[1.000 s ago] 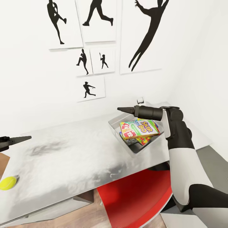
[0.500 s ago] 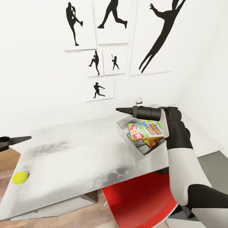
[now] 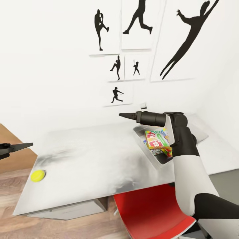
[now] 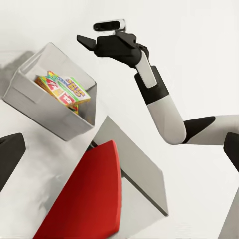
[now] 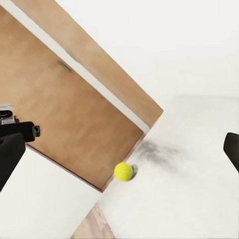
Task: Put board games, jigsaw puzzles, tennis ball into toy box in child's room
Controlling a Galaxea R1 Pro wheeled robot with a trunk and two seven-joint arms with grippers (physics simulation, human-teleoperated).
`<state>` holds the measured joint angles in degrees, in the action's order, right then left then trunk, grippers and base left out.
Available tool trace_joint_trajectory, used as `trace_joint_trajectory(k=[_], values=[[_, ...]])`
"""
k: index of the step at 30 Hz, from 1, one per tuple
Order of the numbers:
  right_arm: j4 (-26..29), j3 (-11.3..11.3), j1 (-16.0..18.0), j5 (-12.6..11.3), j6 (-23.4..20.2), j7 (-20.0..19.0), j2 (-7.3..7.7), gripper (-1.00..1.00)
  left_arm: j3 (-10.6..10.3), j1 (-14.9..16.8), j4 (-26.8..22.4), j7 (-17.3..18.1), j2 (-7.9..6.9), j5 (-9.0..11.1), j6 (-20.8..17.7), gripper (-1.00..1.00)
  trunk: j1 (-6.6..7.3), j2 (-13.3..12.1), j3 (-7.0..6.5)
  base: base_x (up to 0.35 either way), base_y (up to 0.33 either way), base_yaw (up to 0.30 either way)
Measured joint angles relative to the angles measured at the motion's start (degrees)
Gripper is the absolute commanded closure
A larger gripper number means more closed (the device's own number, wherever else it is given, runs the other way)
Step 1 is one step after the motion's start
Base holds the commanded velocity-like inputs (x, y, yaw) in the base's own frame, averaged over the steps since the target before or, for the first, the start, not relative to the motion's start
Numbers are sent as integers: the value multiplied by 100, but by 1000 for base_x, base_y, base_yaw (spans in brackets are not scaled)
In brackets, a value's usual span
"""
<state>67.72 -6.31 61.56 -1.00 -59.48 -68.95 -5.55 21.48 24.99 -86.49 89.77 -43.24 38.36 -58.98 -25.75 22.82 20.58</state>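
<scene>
Right gripper [image 3: 123,115] hangs above the table [image 3: 99,159], just beside the toy box [image 3: 141,134] on the side nearer the wall, holding nothing; in the head view its fingers look drawn to a single point, while its own wrist camera shows dark tips at opposite edges, so how far it is open I cannot tell. Left gripper [image 3: 26,145] floats off the table's far end from the toy box, empty and wide open. Inside the toy box lie the board games [image 3: 156,139], the SKIP BO one on top with bright puzzle colours beneath. Well apart from the toy box, at the table's opposite end near the edge, sits the tennis ball [image 3: 38,175]. That ball looks like the remaining item; the left gripper is nearer, and should stay open wide, descend straight over it and close gently so it cannot roll off the edge. Glossy and pale grey, the table stands against a white wall hung with silhouette pictures [image 3: 132,39], above a red chair [image 3: 149,212] and plank floor [image 3: 66,229]
</scene>
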Motion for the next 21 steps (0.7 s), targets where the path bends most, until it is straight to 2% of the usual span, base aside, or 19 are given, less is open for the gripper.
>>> trace_joint_trajectory(k=[9, 14, 18, 21], values=[[-158, 4, 0, -4, -2, 599, -234, -100, -7, 0, 0, 0, -4, 0, 0, -100, 0, 0, -63, -1, 0, 198], [-209, 48, 0, -7, -3, 745, -322, -100, -7, 0, 0, 0, -6, 0, 0, -100, 0, 0, -98, 0, 0, 198], [-214, 426, -9, -8, -4, 778, -374, -100, -3, 0, 3, 0, -6, -2, 0, -100, 0, 0, -127, 0, 0, 197], [-217, 626, -21, -7, -9, 783, -394, -100, -8, 0, 7, 0, -1, -6, 0, -100, 0, 0, -149, 0, 0, 183]])
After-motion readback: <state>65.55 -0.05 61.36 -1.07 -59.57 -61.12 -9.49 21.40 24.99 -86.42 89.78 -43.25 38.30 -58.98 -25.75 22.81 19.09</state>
